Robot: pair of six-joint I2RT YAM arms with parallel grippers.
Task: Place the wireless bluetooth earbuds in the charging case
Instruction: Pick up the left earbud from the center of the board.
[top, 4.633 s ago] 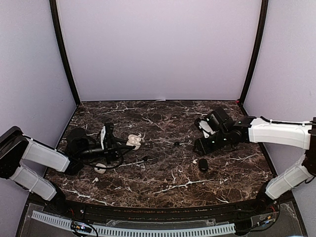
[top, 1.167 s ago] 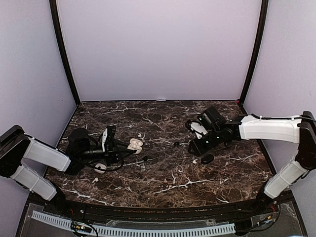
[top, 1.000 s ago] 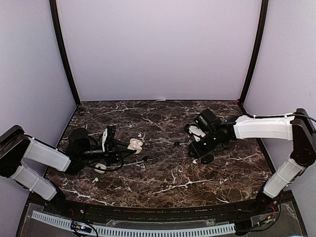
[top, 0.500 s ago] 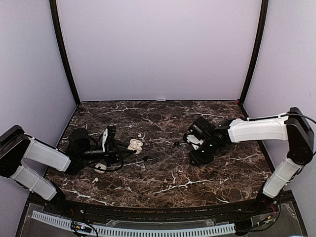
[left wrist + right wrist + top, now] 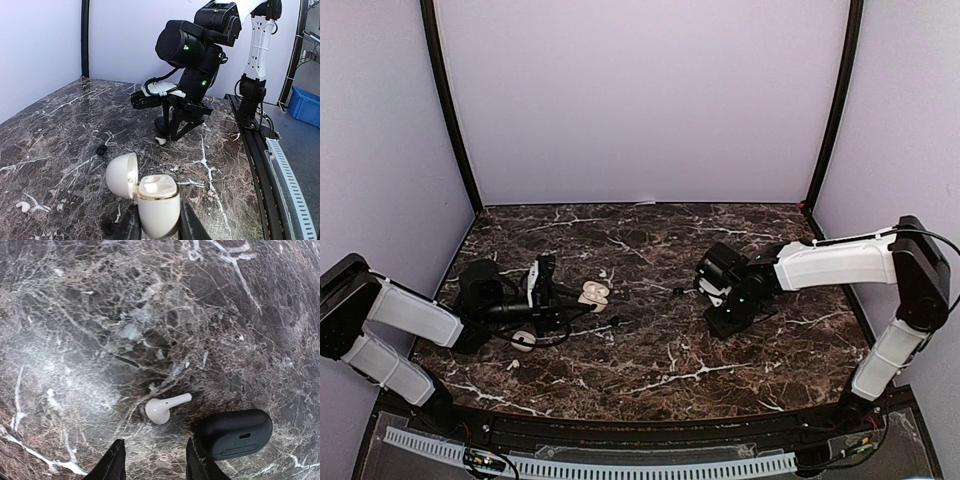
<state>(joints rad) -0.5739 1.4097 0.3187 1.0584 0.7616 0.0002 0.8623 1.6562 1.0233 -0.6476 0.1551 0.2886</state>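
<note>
The two fingers of our right gripper (image 5: 156, 462) are spread apart, and nothing is between them. They point down at the marble table (image 5: 75, 315). A white earbud (image 5: 165, 408) lies flat on the table just ahead of the gap, close but not touching. In the wrist view its round head is on the left and its stem points right and a little up. So it lies sideways, from one finger toward the other. We think the gripper must go forward a bit and down. It may also need to turn, so the fingers squeeze the thin sides and not the two ends. A shut black case (image 5: 235, 432) sits just beside one finger and near the stem tip, so it could get bumped.

Our right arm (image 5: 835, 262) reaches in from the right side and bends down at the wrist. It is the arm nearer to this earbud.

Our left gripper (image 5: 157, 227) pinches a white charging case (image 5: 157, 202) and holds it upright with its lid (image 5: 122, 175) flipped open. It is well apart, over on the left, and the left arm (image 5: 410, 318) is low over the table.
</note>
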